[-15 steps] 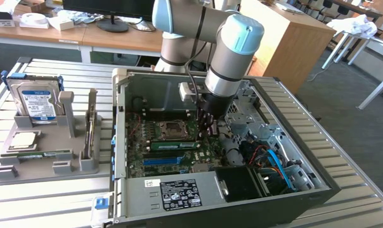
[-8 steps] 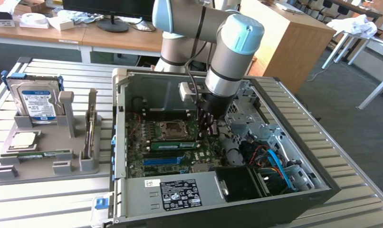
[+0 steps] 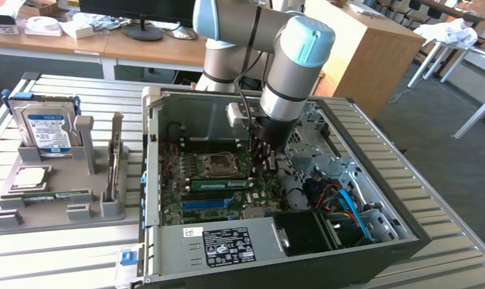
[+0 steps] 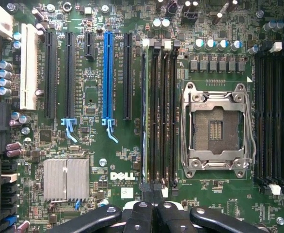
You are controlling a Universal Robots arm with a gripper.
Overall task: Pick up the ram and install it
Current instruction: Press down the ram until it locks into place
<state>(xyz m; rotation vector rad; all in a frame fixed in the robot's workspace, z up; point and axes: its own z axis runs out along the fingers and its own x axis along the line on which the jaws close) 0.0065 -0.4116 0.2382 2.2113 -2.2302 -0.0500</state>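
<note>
Install step in hand: the black two-finger gripper (image 4: 154, 213), fingers together, hangs inside the open black computer case (image 3: 403, 238). The long green ram stick (image 4: 144, 111) sits edge-on in the motherboard slot just below; seating needs confirming.

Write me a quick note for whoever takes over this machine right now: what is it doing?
Gripper: shut, with nothing visibly held, hanging low inside the open computer over the motherboard.
Memory stick: standing in a slot next to the empty chip socket.
Second stick: lying on the grey tray outside the case.
Done: one stick is in its slot.
Left: cannot tell if that stick is pressed fully home.
</note>
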